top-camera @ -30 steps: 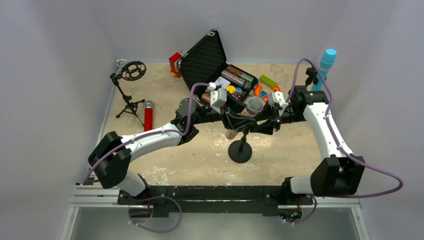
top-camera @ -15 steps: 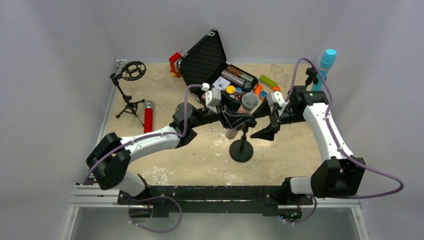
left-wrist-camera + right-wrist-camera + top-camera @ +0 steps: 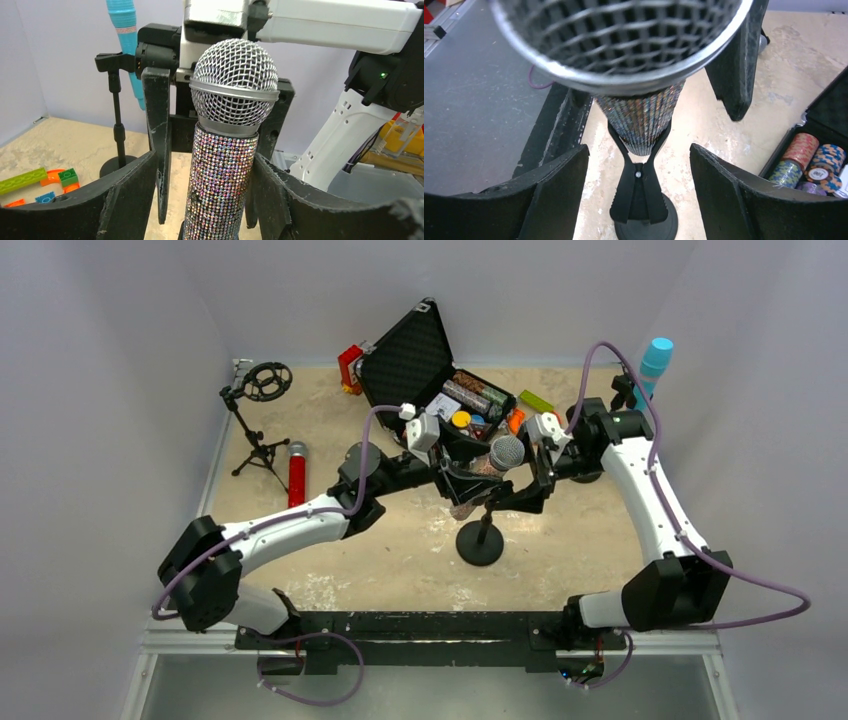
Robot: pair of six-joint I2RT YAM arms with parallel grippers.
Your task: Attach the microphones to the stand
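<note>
Clearance is the concern from above: the silver microphone [image 3: 507, 452] stands in the middle stand [image 3: 480, 543], left gripper [image 3: 462, 483] and right gripper [image 3: 528, 485] close on either side, fingers apart. From the left wrist, the fingers [image 3: 127, 192] flank its glittery body without clamping, so back straight off. From the right wrist, fingers [image 3: 555, 182] are spread too and the clip [image 3: 640, 190] pinches the narrow end; withdraw without nudging it.

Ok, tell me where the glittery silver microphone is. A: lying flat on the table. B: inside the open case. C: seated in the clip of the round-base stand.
C: the glittery silver microphone has its lower end wedged in the black clip of the round-base stand.
</note>
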